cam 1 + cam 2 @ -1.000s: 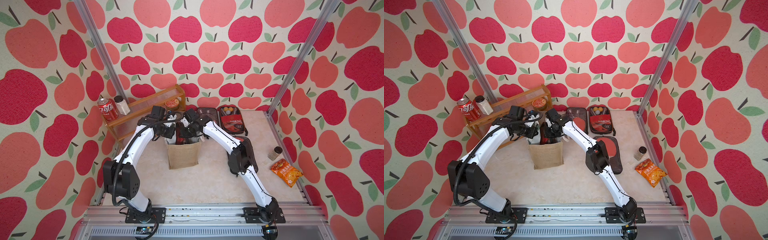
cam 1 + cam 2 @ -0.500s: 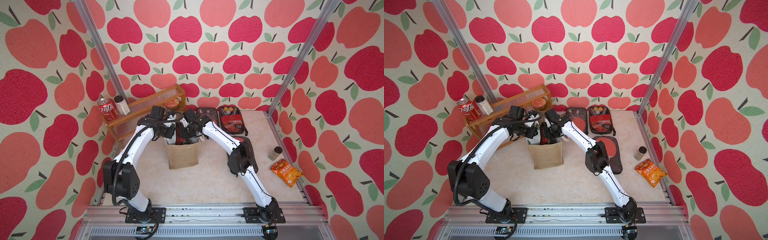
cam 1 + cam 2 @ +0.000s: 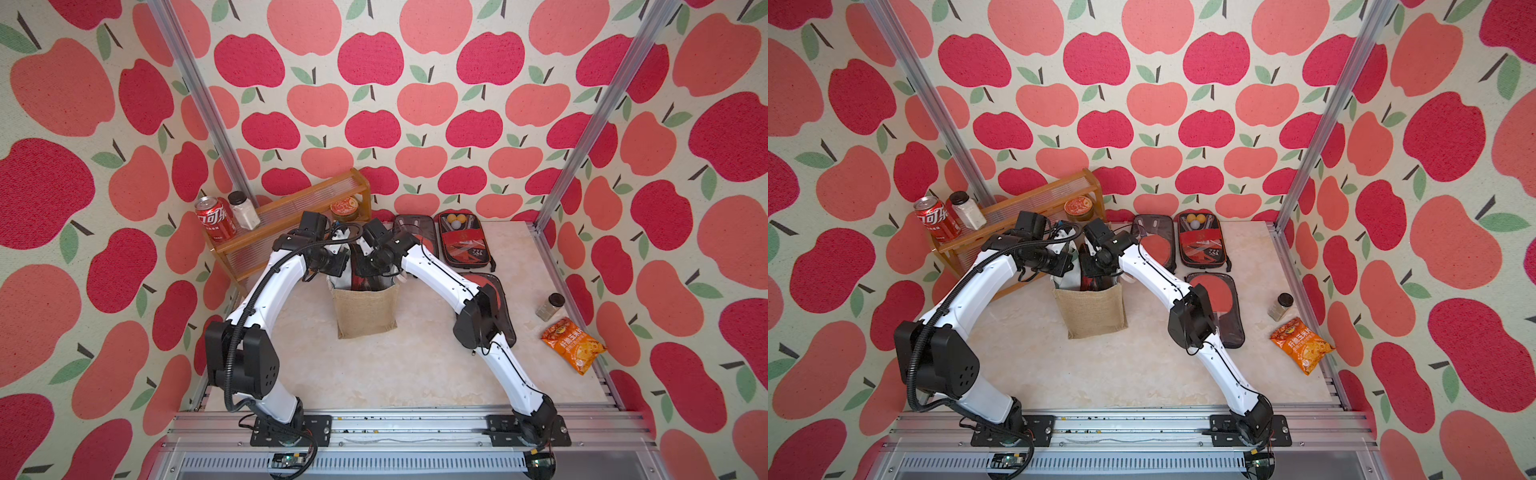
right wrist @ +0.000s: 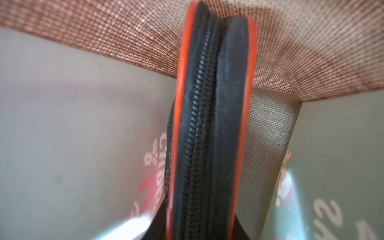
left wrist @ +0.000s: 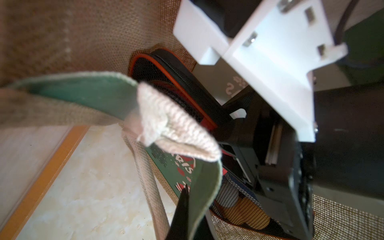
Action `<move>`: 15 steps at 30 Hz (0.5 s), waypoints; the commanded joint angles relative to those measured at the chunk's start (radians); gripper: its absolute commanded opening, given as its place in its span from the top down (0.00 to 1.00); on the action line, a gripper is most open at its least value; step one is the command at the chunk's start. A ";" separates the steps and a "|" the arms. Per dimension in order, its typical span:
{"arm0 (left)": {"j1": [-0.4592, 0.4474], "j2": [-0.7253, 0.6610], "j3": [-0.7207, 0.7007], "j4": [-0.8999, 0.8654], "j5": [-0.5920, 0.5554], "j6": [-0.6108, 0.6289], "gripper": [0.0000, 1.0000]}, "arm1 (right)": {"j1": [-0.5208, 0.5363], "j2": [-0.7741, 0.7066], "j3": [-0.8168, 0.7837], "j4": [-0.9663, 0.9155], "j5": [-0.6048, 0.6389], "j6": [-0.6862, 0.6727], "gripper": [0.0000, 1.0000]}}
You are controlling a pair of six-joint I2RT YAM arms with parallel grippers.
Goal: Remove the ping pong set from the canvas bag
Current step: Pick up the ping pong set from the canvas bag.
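Observation:
The canvas bag (image 3: 365,312) stands upright mid-table, seen in both top views (image 3: 1091,309). A black ping pong set (image 3: 365,279) with red piping stands on edge inside it, its top below the rim. My left gripper (image 5: 191,195) is shut on the bag's green printed side panel (image 5: 205,187) at the rim, next to a rope handle (image 5: 176,128). My right gripper (image 4: 201,228) reaches into the bag, shut on the set's zipped edge (image 4: 207,124), one finger on each side. Both wrists meet over the bag's mouth (image 3: 1084,266).
Other open ping pong cases lie at the back right (image 3: 463,245), (image 3: 411,232) and under the right arm (image 3: 492,291). A wooden rack (image 3: 286,224) at the back left carries a red can (image 3: 214,218), a shaker and a tin. A spice jar (image 3: 550,306) and snack bag (image 3: 573,343) lie at the right edge.

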 commanded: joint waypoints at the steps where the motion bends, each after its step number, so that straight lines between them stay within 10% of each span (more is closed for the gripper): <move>1: 0.032 0.006 -0.003 0.009 -0.063 -0.013 1.00 | 0.019 -0.088 0.040 -0.055 0.034 -0.085 1.00; 15: 0.056 0.006 -0.001 0.007 -0.043 -0.028 1.00 | 0.019 -0.135 0.060 -0.069 0.069 -0.107 1.00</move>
